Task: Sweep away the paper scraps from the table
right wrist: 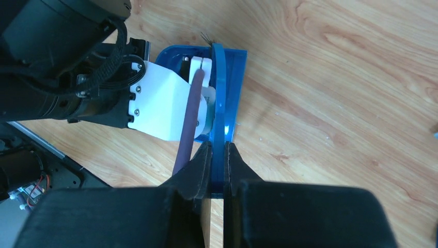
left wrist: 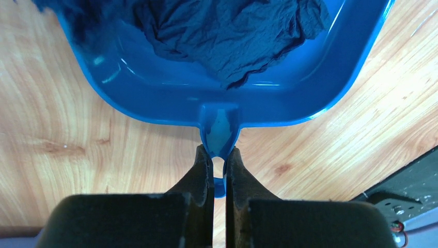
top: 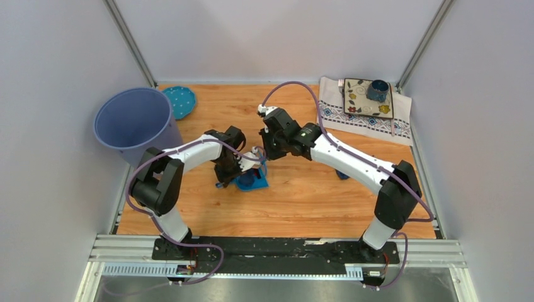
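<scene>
The left gripper (left wrist: 219,160) clamps the dustpan (left wrist: 155,98) by its handle; the right gripper (right wrist: 217,155) pinches the brush (right wrist: 219,93). A dark-blue scrap (left wrist: 227,36) lies inside, upper centre. Tilting the dustpan could spill it onto the counter (left wrist: 62,129).

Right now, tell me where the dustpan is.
Top view: the dustpan sits on the table just left of centre, its handle clamped in the left pincer, a dark blue scrap inside.

- Plain pale grey walls (top: 271,38) enclose three sides.
- Metal posts (top: 130,43) run up the back corners.
- The table (top: 315,201) is orange-brown wood-grain, evenly lit.
- A silver rail (top: 434,253) runs along its near edge.
</scene>
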Controlling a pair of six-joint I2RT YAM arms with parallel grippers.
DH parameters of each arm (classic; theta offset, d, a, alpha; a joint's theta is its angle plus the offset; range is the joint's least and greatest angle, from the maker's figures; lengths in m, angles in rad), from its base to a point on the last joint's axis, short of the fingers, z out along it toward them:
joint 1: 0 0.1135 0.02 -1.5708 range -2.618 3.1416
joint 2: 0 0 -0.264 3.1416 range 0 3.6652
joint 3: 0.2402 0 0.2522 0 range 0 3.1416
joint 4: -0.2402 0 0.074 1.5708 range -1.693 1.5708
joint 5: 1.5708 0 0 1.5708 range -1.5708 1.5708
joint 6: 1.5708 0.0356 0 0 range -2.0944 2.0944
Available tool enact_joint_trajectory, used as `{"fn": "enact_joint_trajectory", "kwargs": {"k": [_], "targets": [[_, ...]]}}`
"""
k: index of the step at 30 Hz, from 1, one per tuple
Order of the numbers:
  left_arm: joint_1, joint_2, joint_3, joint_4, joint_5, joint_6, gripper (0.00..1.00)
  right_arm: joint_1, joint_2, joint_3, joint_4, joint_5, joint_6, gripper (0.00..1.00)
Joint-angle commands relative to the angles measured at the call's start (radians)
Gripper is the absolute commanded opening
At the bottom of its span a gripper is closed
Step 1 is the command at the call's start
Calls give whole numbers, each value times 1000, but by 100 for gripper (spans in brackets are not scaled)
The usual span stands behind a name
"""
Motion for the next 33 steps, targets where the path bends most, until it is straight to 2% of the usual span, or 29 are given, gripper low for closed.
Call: {"fn": "enact_joint_trajectory", "kwargs": {"k": [1, 7, 14, 22, 29, 33], "targets": [[32, -81, -32, 119, 115, -41, 0, 18, -113, 26, -22, 70, 16, 0], [37, -193, -89, 180, 127, -57, 0, 16, -297, 39, -121, 311, -21, 0], [37, -319, -9, 145, 129, -116, 0, 10, -560, 26, -167, 483, -38, 0], [45, -432, 179, 24, 31, -201, 0, 2, -741, -62, -242, 521, -19, 0], [97, -425, 394, -116, -15, -294, 0, 2, -807, -171, -247, 475, -6, 0], [166, -402, 584, -215, -24, -307, 0, 2, -830, -228, -247, 458, -2, 0]]}}
